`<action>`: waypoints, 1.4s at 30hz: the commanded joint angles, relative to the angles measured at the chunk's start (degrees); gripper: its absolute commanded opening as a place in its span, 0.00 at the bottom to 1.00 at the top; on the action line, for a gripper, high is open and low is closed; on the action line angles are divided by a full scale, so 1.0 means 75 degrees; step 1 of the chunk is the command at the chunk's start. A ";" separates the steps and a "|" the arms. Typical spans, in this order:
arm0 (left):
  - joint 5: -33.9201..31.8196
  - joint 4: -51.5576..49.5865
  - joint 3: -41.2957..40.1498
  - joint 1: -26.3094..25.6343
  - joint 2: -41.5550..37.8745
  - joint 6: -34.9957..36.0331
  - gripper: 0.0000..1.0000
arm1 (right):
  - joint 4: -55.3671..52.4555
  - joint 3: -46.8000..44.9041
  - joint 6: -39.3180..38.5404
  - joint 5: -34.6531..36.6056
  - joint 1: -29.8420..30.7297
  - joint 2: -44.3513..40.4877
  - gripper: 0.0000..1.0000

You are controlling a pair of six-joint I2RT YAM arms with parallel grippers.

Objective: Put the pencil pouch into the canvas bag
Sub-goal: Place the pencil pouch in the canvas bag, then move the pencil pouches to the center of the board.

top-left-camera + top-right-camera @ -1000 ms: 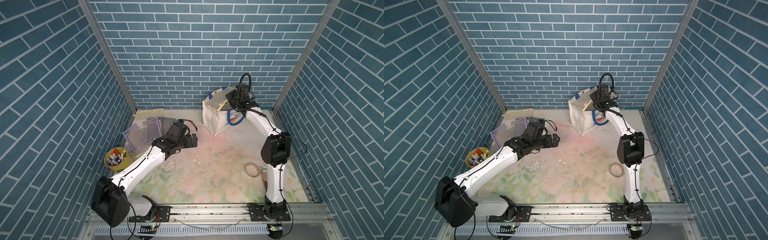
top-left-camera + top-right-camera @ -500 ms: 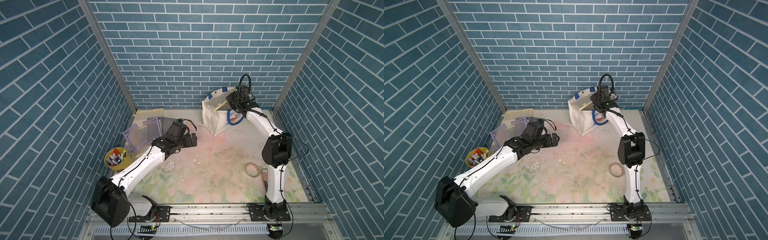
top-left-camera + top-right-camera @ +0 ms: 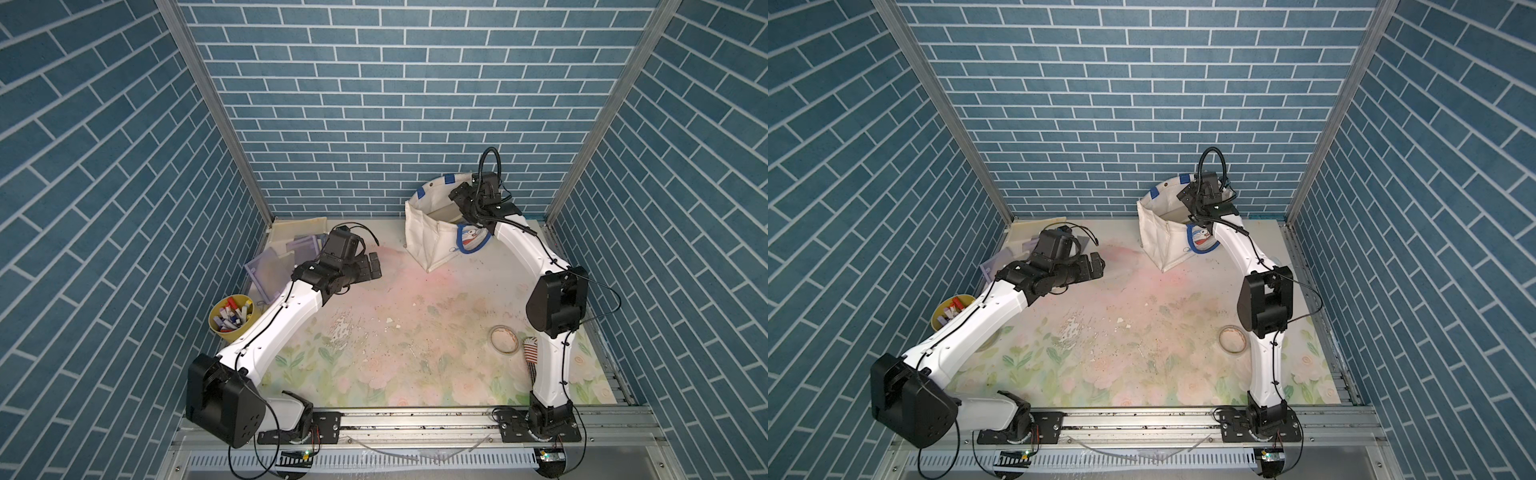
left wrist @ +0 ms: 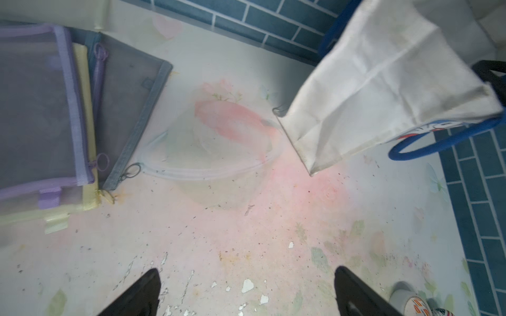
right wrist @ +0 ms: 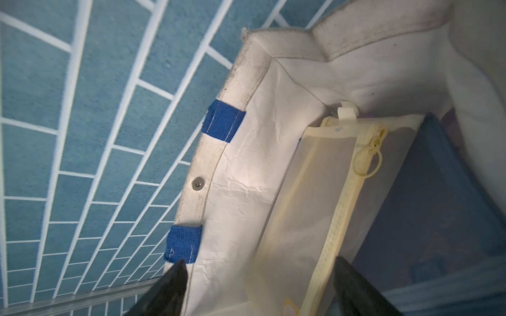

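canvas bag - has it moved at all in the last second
No. The canvas bag has not shifted: its near bottom corner stays at the same edge of the pink stain on the mat, in both top views.

**No readable writing**

No word or number can be read anywhere. The canvas bag (image 3: 428, 245) carries only a blue cartoon cat print (image 3: 468, 237), with no lettering visible. The pencil pouch (image 5: 315, 197) has a small printed mark (image 5: 336, 130) on its zip edge, too tiny to read.
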 commanded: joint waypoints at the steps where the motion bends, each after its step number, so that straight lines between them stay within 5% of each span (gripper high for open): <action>1: 0.0104 -0.0667 0.0405 0.0568 0.0447 0.0323 0.99 | -0.0606 0.0645 -0.0734 -0.0104 -0.0016 -0.0465 0.91; 7: -0.0134 -0.1160 0.1561 0.1893 0.1848 0.0803 0.99 | -0.2179 0.1992 -0.2629 -0.0254 0.0191 -0.0424 0.91; 15: -0.0273 -0.1412 0.3238 0.3332 0.4031 0.0924 0.99 | -0.2423 0.0460 -0.4524 -0.0318 0.0658 -0.1820 0.91; 29: -0.0883 -0.3188 0.7562 0.3900 0.7669 0.1009 0.99 | -0.2329 -0.0835 -0.5845 -0.2549 0.0975 -0.2633 0.91; 34: -0.0906 -0.3353 0.7594 0.3699 0.7848 0.1098 0.94 | -0.2279 -0.1185 -0.5877 -0.2868 0.0820 -0.2878 0.91; 42: -0.0642 -0.2922 0.6082 0.3243 0.7295 0.1031 0.90 | -0.1892 -0.2258 -0.5656 -0.2369 0.0260 -0.4270 0.91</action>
